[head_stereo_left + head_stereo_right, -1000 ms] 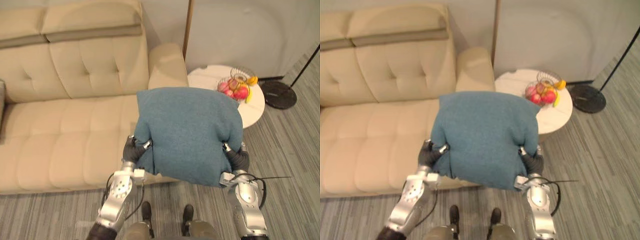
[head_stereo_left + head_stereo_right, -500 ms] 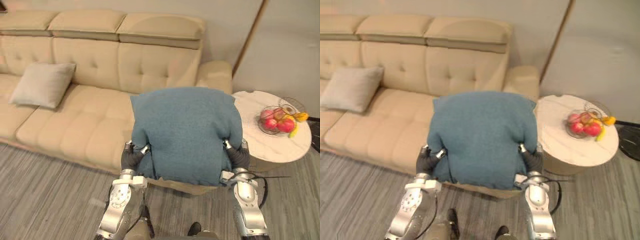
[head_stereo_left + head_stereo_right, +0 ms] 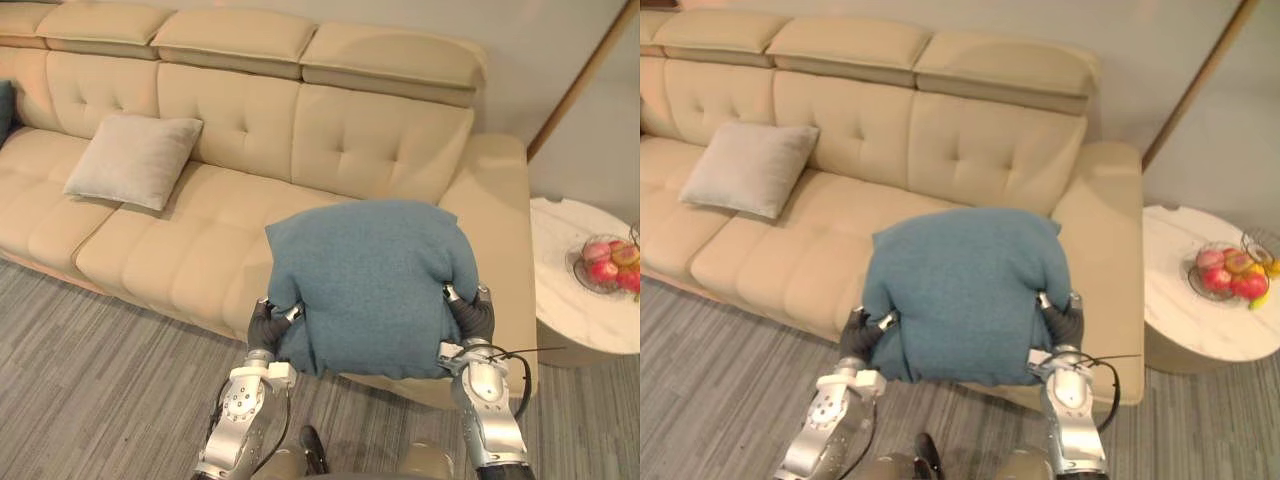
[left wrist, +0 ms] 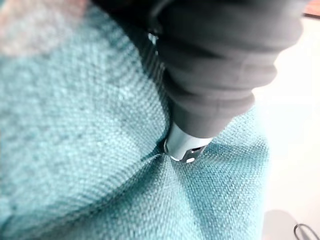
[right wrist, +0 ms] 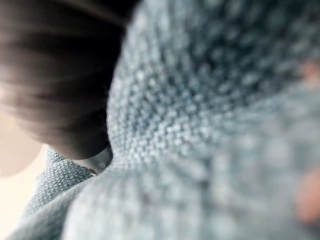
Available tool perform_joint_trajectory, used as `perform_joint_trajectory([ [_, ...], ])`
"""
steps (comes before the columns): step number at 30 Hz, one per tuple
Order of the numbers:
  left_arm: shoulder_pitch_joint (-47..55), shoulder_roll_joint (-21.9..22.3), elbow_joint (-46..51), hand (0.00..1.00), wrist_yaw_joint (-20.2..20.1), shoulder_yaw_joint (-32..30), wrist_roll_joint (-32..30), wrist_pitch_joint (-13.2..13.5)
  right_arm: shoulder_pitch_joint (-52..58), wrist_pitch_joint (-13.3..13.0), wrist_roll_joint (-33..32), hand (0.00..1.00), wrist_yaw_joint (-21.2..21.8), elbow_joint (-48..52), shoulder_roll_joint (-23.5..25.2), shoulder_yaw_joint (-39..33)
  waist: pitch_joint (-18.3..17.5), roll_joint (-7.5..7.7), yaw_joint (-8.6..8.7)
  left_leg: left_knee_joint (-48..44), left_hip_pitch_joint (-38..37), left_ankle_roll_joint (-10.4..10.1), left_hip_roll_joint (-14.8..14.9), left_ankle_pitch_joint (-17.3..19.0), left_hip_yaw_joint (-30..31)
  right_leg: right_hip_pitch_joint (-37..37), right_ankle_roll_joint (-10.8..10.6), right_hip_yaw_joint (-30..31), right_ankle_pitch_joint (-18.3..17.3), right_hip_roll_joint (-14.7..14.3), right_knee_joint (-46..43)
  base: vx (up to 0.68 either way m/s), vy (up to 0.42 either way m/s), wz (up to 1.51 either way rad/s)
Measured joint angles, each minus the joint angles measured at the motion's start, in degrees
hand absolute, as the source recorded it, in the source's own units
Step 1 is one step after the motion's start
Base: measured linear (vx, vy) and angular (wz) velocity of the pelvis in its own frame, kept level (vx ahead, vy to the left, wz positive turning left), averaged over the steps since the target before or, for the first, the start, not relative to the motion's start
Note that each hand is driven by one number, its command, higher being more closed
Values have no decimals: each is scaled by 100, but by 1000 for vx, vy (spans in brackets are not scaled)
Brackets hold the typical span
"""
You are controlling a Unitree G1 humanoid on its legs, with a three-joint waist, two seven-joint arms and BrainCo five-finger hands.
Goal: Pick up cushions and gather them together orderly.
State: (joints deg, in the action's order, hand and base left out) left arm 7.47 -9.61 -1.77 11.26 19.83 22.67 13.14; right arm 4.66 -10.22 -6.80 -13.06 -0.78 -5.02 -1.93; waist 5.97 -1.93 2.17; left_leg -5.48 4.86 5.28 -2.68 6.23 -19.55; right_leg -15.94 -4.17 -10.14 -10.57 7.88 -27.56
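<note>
I hold a large blue cushion (image 3: 365, 285) in front of me, above the front edge of the beige sofa (image 3: 230, 100). My left hand (image 3: 264, 325) grips its left lower side and my right hand (image 3: 477, 315) grips its right lower side. Each thumb lies on top of the fabric, with the fingers hidden beneath. In the left wrist view the thumb (image 4: 186, 147) digs into the blue cushion (image 4: 75, 150) and puckers the weave. The right wrist view has the blue cushion (image 5: 210, 140) pressed close against the hand. A beige cushion (image 3: 133, 160) leans on the sofa seat at the left.
A dark blue cushion's edge (image 3: 4, 105) shows at the sofa's far left. A round white side table (image 3: 580, 320) stands right of the sofa arm, with a wire basket of fruit (image 3: 610, 265) on it. Grey striped carpet (image 3: 90, 370) lies in front of the sofa.
The camera has swung left: the sofa and side table shifted right in view and the beige cushion came into sight. The blue cushion stays held between both hands.
</note>
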Motion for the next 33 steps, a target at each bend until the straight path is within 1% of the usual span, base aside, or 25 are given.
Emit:
perform_joint_trajectory([
  [2,-8,9,0,100,-31,0,0,-4,-11,-4,-1,100,4,2,-36,-7,5,-29,38,90,-115,5,-131,-3,85,-3,60,-31,32,-261,413,225,82,33],
  [3,-21,6,4,100,-52,0,-1,-5,-3,-4,-9,100,5,2,-69,-9,2,-52,57,95,-146,5,-256,-2,272,14,267,26,178,-469,810,264,44,60],
  [4,-21,4,3,100,-85,2,-1,-14,0,-4,-9,100,5,4,-76,-14,8,-33,81,92,-193,-4,-341,14,408,10,533,126,369,-550,1007,340,39,87],
  [5,16,78,4,100,-149,11,-4,-57,68,0,-9,100,4,42,-127,-24,12,-98,105,-3,-229,-69,-342,70,605,196,584,52,412,-511,1074,302,33,66],
  [6,20,91,5,100,-152,13,-4,-62,130,9,-9,100,4,108,-123,-23,16,-92,70,-125,-216,-128,-336,105,628,278,585,0,410,-496,1117,303,24,72],
  [7,68,115,7,100,-163,12,-1,-85,344,31,-9,100,4,423,-103,-19,66,-96,20,-786,-115,-324,-263,270,606,606,588,-168,410,-452,1266,273,-1,72],
  [8,175,136,42,100,-197,13,1,-105,578,47,-5,100,6,845,-83,-10,146,-89,20,-1947,171,-432,-136,349,535,996,589,-243,409,-408,1458,234,-11,70],
  [9,243,157,96,100,-212,13,2,-109,665,48,-4,100,9,1029,-83,-3,164,-94,1,-2513,358,-454,-46,329,481,1148,596,-234,398,-401,1527,208,32,34],
  [10,484,152,434,100,-278,25,3,-104,858,41,-2,100,29,1587,-62,15,195,-33,-164,-3934,872,-430,385,449,203,1472,582,-32,147,-405,1637,232,81,-20],
  [11,586,205,592,100,-301,42,3,-98,883,3,2,100,35,1865,-70,12,184,-118,-289,-4446,1176,-436,874,701,215,1551,549,77,58,-480,1570,255,104,-33],
  [12,606,221,638,100,-303,40,3,-98,872,-7,3,100,44,1935,-60,13,175,-115,-298,-4477,1274,-469,999,772,268,1568,529,117,36,-474,1560,304,161,-46],
  [13,617,278,742,100,-325,37,2,-73,814,-90,3,100,51,2043,-57,13,184,-99,-325,-4131,1441,-603,1238,932,441,1571,501,247,24,-391,1534,258,230,-53],
  [14,618,306,793,100,-364,35,2,-35,728,-124,2,100,45,2042,-54,5,188,-70,-365,-3295,1384,-675,1293,937,720,1529,435,435,-12,-274,1466,213,206,-58],
  [15,615,309,803,100,-371,35,2,-19,703,-134,3,100,42,2043,-54,-2,186,-70,-364,-2980,1350,-691,1289,913,866,1522,382,498,-36,-236,1456,201,330,-70],
  [16,607,328,806,100,-374,36,1,-7,660,-142,3,100,27,2042,-63,-12,147,-130,-368,-1840,1138,-808,1289,541,1389,1481,138,701,-144,-164,1393,197,377,-61],
  [17,583,310,739,100,-373,32,-1,-15,681,-139,4,100,9,1952,1,-17,88,-99,-357,-1524,997,-1250,1160,85,1488,1423,-111,908,-250,-41,1375,235,448,-53],
  [18,572,300,723,100,-372,39,-2,-32,721,-117,4,100,-2,1948,47,-29,62,-42,-313,-1484,975,-1231,1088,83,1479,1395,-134,932,-224,43,1419,201,349,-30],
  [19,554,294,723,100,-372,39,-2,-36,774,-100,11,100,-14,1954,168,-43,36,104,-254,-1498,986,-1100,943,155,1325,1390,-211,962,-59,223,1553,168,257,-18],
  [20,545,286,719,100,-372,39,-2,-43,771,-95,13,100,-15,1954,188,-43,45,140,-255,-1547,991,-1064,927,176,1252,1392,-227,997,-29,262,1598,189,292,-39],
  [21,550,254,666,100,-372,44,-2,-53,772,-79,27,100,-15,1954,291,-42,31,211,-255,-1681,1003,-958,888,241,1085,1391,-347,1121,140,347,1706,149,255,-54],
  [22,551,240,662,100,-372,44,-3,-65,772,-78,54,100,-14,1954,289,-35,29,215,-258,-1760,1002,-889,877,282,1023,1359,-413,1233,325,366,1780,144,268,-72],
  [23,545,236,662,100,-372,46,-7,-55,762,-78,57,100,-13,1954,292,-34,20,231,-263,-1752,980,-871,874,293,916,1298,-401,1391,478,380,1835,102,197,-60],
  [26,520,163,661,100,-372,75,-8,-41,707,-79,57,100,-8,1915,278,-33,2,259,-270,-1639,920,-864,871,297,784,1195,-426,1611,697,391,1998,50,119,-64],
  [28,493,-2,622,100,-371,71,-8,-22,432,-91,56,100,6,1441,270,-27,-47,313,-271,-1456,851,-864,874,297,719,1039,-409,1897,935,355,2300,-3,25,-98],
  [33,435,-30,260,100,-369,70,-15,-29,328,-76,54,100,7,848,243,-27,-92,336,-223,-928,680,-936,860,253,587,826,-440,2039,1166,316,2610,-57,-41,-62],
])
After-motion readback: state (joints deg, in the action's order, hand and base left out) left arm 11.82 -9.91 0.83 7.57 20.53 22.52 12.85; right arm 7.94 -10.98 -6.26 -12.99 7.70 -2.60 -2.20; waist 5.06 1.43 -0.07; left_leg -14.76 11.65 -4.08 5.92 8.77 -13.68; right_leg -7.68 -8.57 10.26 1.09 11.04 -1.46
